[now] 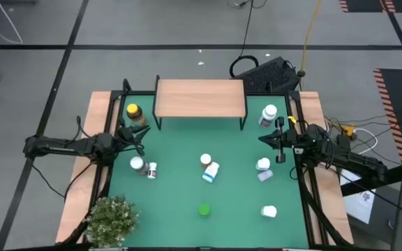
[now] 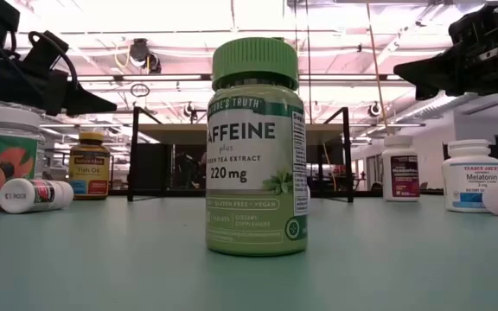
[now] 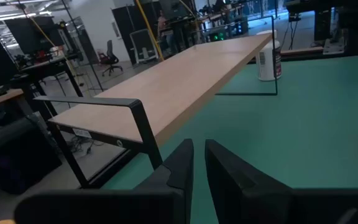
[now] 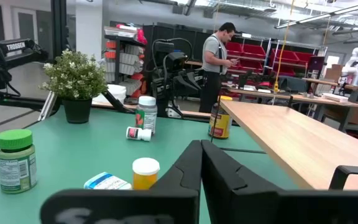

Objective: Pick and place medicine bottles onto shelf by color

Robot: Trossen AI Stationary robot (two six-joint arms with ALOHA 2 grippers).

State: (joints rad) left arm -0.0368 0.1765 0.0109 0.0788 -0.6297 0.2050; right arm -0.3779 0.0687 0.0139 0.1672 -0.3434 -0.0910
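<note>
The light-wood shelf [image 1: 201,97] stands on black legs at the far side of the green mat, with nothing on it. An amber, yellow-capped bottle [image 1: 134,113] stands left of it. A green bottle [image 1: 204,209] stands near the front middle and fills the low view [image 2: 256,147]. An orange bottle [image 1: 206,160] and a blue-white one [image 1: 211,172] are mid-mat. White bottles stand at the left [image 1: 137,164] and right [image 1: 269,115]. My left gripper [image 1: 139,132] is slightly open and empty just in front of the amber bottle. My right gripper [image 1: 262,138] is shut and empty at the right side.
A potted plant [image 1: 112,217] stands at the near left corner. A small white bottle [image 1: 151,170] lies on its side on the left. More white bottles [image 1: 263,164] [image 1: 269,211] are on the right. A black frame [image 1: 96,160] borders the mat. A person [image 4: 216,59] stands in the room beyond.
</note>
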